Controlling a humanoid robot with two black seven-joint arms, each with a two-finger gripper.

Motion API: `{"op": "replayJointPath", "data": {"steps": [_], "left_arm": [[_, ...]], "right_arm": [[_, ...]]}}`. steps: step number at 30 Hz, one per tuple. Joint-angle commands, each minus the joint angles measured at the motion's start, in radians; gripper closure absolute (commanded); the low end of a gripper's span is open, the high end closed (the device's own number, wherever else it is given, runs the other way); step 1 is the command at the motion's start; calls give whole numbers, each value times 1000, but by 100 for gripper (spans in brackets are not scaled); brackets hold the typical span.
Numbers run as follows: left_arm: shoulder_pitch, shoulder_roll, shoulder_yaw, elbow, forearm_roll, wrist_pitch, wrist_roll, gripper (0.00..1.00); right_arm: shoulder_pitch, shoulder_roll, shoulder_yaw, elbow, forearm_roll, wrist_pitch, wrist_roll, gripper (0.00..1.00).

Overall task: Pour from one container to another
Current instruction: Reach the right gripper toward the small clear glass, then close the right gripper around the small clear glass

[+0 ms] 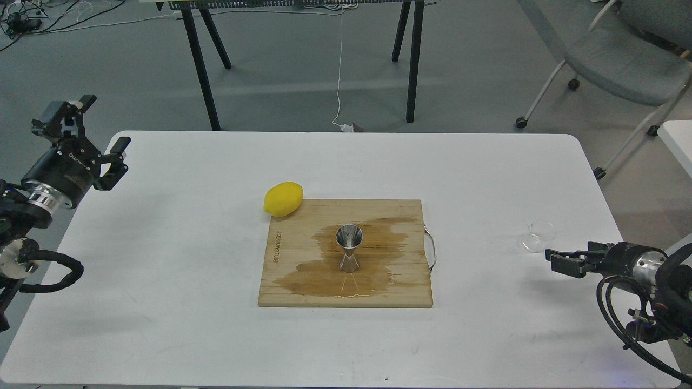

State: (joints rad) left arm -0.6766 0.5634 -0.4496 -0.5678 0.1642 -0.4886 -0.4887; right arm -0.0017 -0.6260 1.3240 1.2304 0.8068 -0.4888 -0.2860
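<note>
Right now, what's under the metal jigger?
The jigger stands upright on the wooden cutting board, on a dark wet stain. The wood directly beneath its base is covered.

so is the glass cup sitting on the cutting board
No, the glass cup sits on the white table right of the wooden cutting board, near the right gripper; only the jigger stands on the board.

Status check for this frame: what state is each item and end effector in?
Glass cup: on the table, upright, ungripped.
Jigger: upright on the board.
Cutting board: wet-stained around the jigger.
Lemon: whole, at the board's corner.
Left end effector: open, empty.
Right end effector: beside cup, opening unclear.
</note>
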Motion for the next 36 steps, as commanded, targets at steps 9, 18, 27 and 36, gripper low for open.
{"op": "replayJointPath", "data": {"steps": [9, 18, 27, 36], "left_arm": [[8, -3, 0, -1, 0, 0, 0, 1], [11, -5, 0, 12, 2, 0, 0, 1], [11, -19, 0, 25, 2, 0, 0, 1], [11, -19, 0, 25, 2, 0, 0, 1]], "right_arm": [[135, 51, -89, -109, -61, 0, 1, 2], [173, 120, -100, -170, -116, 0, 1, 2], [219, 150, -101, -233, -170, 0, -4, 3], [265, 170, -118, -258, -190, 0, -2, 10]]}}
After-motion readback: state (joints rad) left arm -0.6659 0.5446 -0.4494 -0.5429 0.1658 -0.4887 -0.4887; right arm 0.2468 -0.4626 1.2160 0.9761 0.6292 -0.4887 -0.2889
